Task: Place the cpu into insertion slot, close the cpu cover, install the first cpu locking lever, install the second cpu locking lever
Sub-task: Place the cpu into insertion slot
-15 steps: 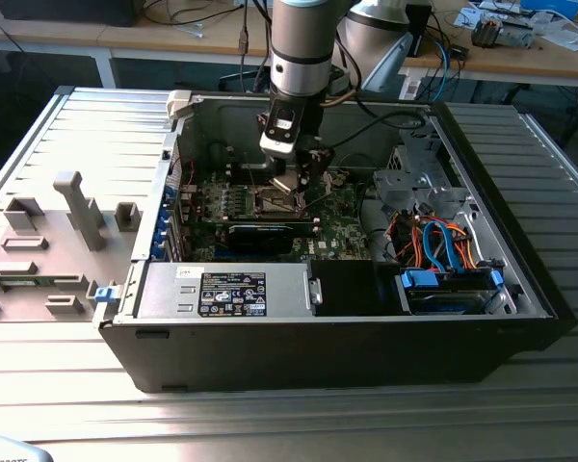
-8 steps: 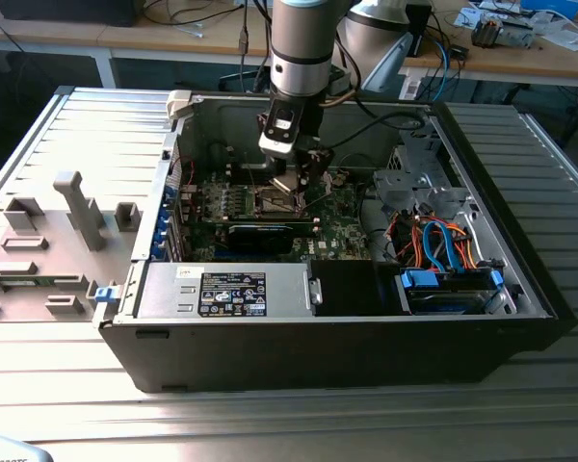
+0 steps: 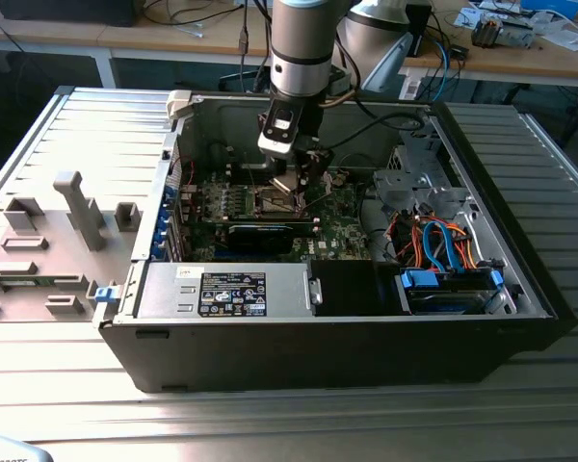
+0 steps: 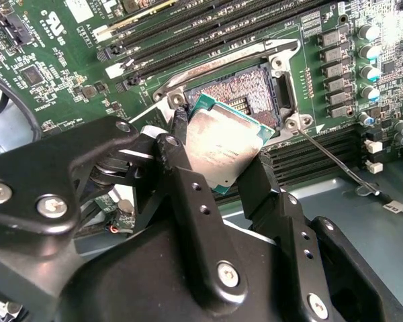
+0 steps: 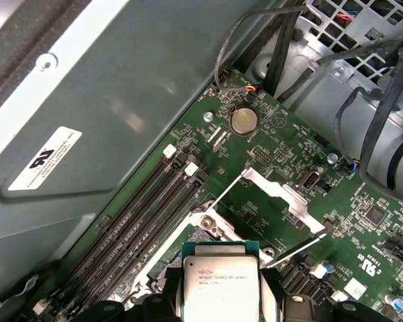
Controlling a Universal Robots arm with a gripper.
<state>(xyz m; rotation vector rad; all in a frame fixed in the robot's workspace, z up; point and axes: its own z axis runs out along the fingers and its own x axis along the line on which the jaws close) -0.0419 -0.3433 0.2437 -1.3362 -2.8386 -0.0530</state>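
Am holding cpu [image 4: 225,144] pinched in pincer [image 4: 218,151], tilted just over insertion slot [image 4: 245,90]. Placement step in hand. Am judging seating calls for chip levelled and squared to socket.

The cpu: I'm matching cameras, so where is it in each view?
Exterior view: hidden beneath the hand.
Second wrist view: the cpu, tilted, gripped by the hand, over the insertion slot.
First wrist view: the cpu overlapping the insertion slot's rim.
Shared landmark: the insertion slot.

Dull metal, matt black
The cpu [image 4: 223,151] had a smudged, silvery metal top; the gripper [image 4: 218,157] looked matt black.
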